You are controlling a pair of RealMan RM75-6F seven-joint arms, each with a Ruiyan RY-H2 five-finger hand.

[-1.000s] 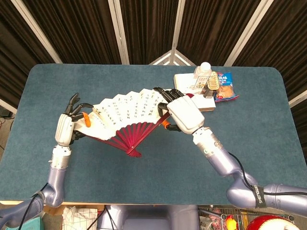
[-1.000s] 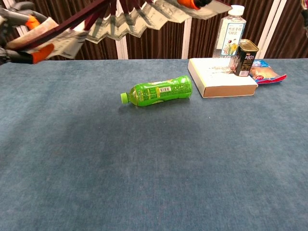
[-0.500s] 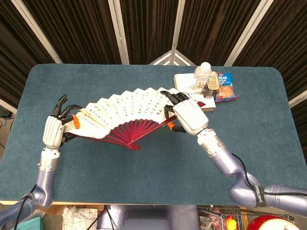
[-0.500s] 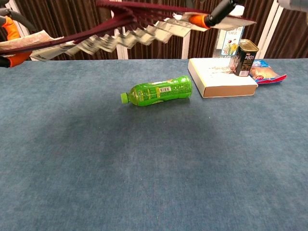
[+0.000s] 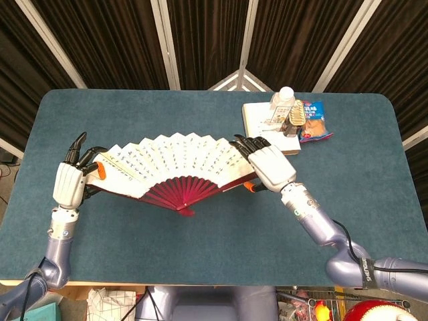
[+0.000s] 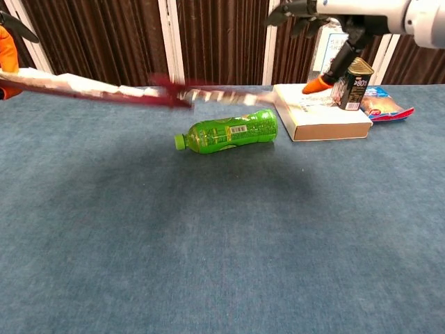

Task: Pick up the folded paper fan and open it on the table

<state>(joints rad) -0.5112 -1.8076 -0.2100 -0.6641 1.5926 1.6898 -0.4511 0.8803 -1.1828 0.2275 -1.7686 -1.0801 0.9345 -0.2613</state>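
The paper fan [image 5: 175, 160] is spread wide, white leaf with writing above dark red ribs [image 5: 182, 194]. My left hand [image 5: 69, 184] grips its left end, an orange fingertip lying on the leaf. The fan's right end is free of my open right hand [image 5: 271, 167], fingers over the leaf. In the chest view the fan [image 6: 104, 89] shows edge-on and blurred, nearly level, hanging well above the table [image 6: 222, 243]. There my right hand [image 6: 334, 17] is at the top right, and only a bit of my left hand [image 6: 5, 52] shows at the left edge.
A green bottle [image 6: 226, 131] lies on its side under the fan, hidden in the head view. At the back right stands a white box [image 6: 320, 115] with a water bottle [image 5: 284, 100], a can [image 6: 354, 83] and a snack packet [image 6: 386, 104].
The fan has opened wider and dropped from a tilt to nearly level, still well above the table. My left hand moved left and my right hand moved right and down.
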